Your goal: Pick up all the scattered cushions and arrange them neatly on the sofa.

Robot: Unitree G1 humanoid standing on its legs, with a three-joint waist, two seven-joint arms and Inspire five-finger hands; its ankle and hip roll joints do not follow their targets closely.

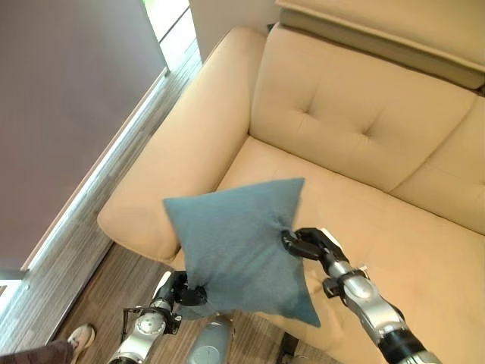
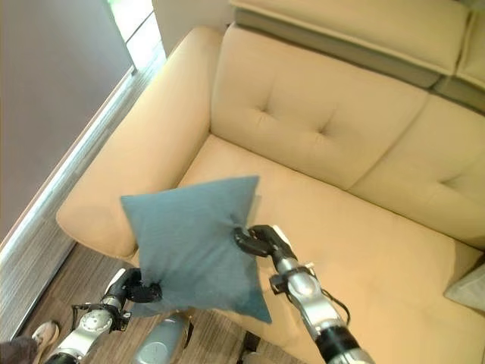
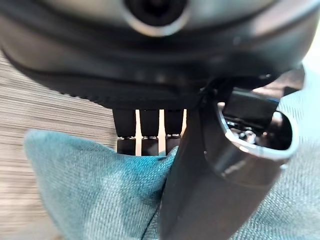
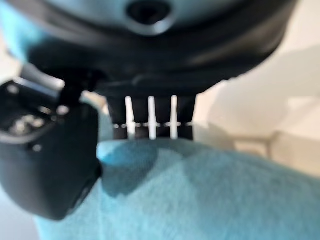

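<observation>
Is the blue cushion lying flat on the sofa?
No, both hands, left hand and right hand, hold the cushion up in front of the sofa.

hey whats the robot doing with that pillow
The robot is holding a teal cushion up with both hands in front of a beige sofa. Its left hand pinches the cushion's lower left corner, and its right hand grips the right edge. The cushion hangs above the front edge of the seat by the sofa's left armrest, not yet set down. Another pale cushion shows at the sofa's far right.
</observation>
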